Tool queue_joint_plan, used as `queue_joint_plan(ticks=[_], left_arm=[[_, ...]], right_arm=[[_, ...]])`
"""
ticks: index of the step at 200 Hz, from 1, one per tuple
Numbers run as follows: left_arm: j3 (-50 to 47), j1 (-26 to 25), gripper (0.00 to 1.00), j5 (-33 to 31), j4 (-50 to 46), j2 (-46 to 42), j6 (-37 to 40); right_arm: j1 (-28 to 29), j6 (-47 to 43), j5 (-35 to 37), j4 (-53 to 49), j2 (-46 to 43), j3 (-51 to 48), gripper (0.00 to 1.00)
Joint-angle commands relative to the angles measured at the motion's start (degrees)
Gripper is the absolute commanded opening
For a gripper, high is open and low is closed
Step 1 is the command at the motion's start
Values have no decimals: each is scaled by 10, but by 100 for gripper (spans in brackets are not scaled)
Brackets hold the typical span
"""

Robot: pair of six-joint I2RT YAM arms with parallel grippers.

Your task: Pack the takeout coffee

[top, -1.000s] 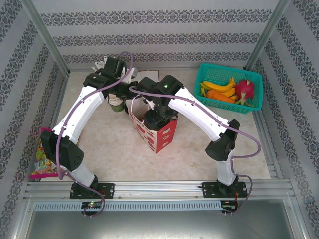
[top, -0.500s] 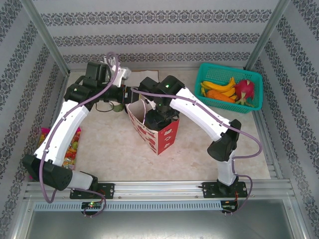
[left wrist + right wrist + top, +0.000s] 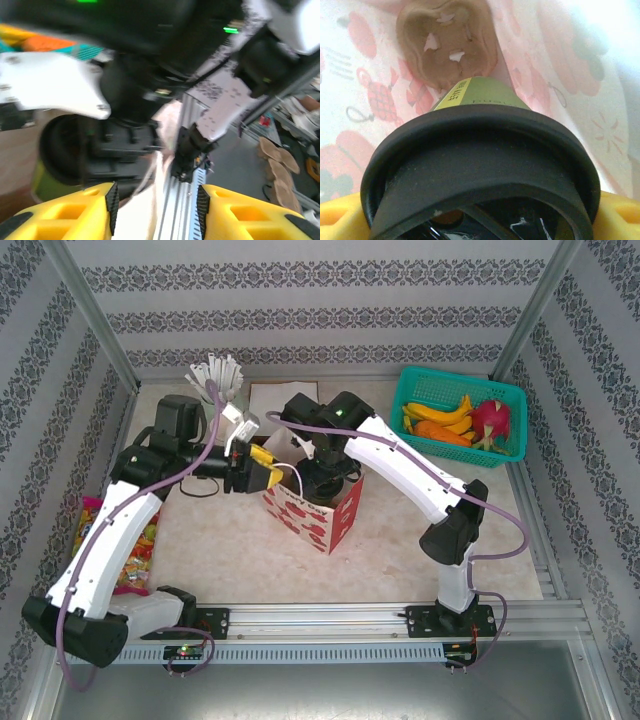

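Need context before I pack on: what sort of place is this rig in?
Probably a lab test cell rather than a real café: aluminium frame rails, wallpapered panel walls, and props on the table such as a teal basket of fruit and a red paper bag.

The cup [image 3: 481, 94] is olive-green, its lid [image 3: 470, 145] black, the bag [image 3: 316, 526] red-and-white printed.

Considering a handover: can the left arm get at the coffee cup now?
Probably not: the coffee cup sits inside the red bag, held by the right gripper, whose arm covers the opening.
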Motion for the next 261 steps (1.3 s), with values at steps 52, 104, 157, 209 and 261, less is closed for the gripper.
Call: queue_joint_plan(ticks=[52, 104, 157, 209, 261], left_arm=[[-7, 7, 55, 33, -10, -3, 88], [-20, 30, 71, -236, 130, 7, -118], [46, 35, 70, -304, 21, 101, -137], [73, 16, 64, -313, -48, 128, -109], [96, 0, 26, -348, -83, 158, -89]], right_arm=[[4, -46, -23, 5, 7, -12, 54], [6, -94, -23, -1, 6, -11, 54], [4, -103, -18, -3, 6, -9, 54], [4, -100, -14, -5, 8, -6, 54], [10, -128, -18, -19, 15, 10, 53]])
